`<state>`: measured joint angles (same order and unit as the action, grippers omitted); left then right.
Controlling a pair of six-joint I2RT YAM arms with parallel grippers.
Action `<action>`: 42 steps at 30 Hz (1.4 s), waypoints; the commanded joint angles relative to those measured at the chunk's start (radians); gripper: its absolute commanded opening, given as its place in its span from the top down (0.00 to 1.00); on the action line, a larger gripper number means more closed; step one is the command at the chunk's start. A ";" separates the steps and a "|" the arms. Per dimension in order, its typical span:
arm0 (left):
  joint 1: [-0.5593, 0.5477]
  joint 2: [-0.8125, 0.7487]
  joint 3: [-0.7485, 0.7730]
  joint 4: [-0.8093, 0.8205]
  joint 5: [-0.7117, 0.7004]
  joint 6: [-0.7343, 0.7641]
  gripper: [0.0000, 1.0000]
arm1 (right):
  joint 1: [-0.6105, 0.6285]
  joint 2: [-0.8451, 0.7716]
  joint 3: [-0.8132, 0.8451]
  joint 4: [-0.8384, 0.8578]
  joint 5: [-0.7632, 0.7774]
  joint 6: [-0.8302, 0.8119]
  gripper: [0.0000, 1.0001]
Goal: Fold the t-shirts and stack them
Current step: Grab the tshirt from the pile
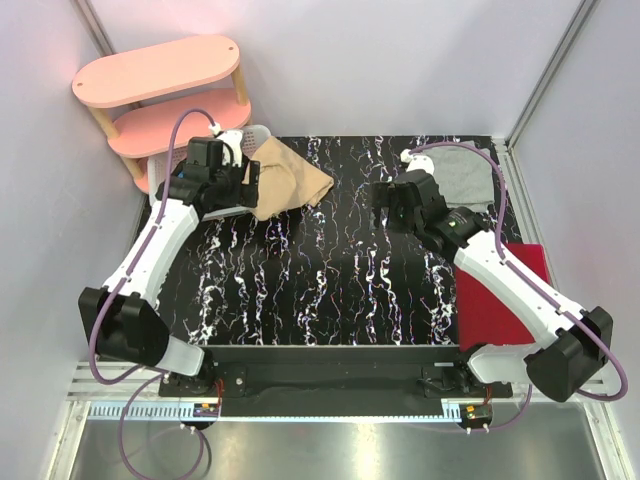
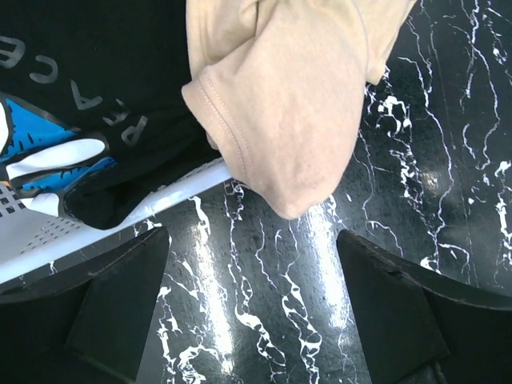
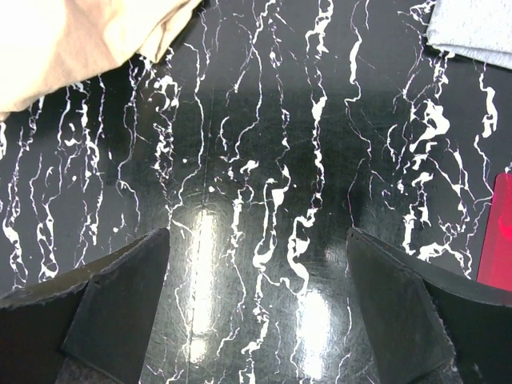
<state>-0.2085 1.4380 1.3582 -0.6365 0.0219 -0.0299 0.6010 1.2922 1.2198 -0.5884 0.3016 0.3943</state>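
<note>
The tan-beige t-shirt [image 1: 290, 180] lies crumpled at the back left of the table, partly draped over the rim of a white basket [image 1: 255, 135]. In the left wrist view its sleeve [image 2: 296, 96] hangs just ahead of my left gripper [image 2: 252, 312], which is open and empty above the table. The light grey t-shirt [image 1: 465, 175] lies flat at the back right. My right gripper [image 3: 256, 312] is open and empty over bare table between the two shirts. The tan shirt [image 3: 72, 40] and the grey shirt [image 3: 472, 28] show at the top corners of the right wrist view.
The red folder [image 1: 500, 295] lies at the right edge under the right arm and also shows in the right wrist view [image 3: 498, 232]. The basket [image 2: 120, 212] holds a black printed garment [image 2: 96, 80]. A pink two-tier shelf [image 1: 160, 75] stands beyond the back left corner.
</note>
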 commanded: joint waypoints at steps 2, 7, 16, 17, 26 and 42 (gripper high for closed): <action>0.000 0.073 0.090 0.040 -0.056 0.001 0.10 | -0.003 -0.050 -0.016 0.013 -0.005 0.012 0.00; 0.003 0.219 0.166 0.035 -0.050 -0.025 0.11 | -0.004 -0.085 -0.040 0.012 -0.006 0.017 0.00; 0.104 0.418 0.324 0.020 0.087 -0.080 0.13 | -0.004 -0.149 -0.089 -0.005 0.002 0.014 0.00; 0.110 0.432 0.332 0.021 0.099 -0.081 0.13 | -0.003 -0.152 -0.094 -0.011 0.002 0.012 0.00; 0.112 0.513 0.377 0.021 0.194 -0.081 0.24 | -0.003 -0.130 -0.074 -0.021 -0.016 0.014 0.00; 0.077 0.493 0.367 0.020 0.214 -0.044 1.00 | -0.003 -0.100 -0.060 -0.014 -0.042 0.028 0.00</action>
<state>-0.1379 1.9560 1.6867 -0.6357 0.2050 -0.0826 0.6010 1.2030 1.1252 -0.6144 0.2680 0.4099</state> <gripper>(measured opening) 0.041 0.994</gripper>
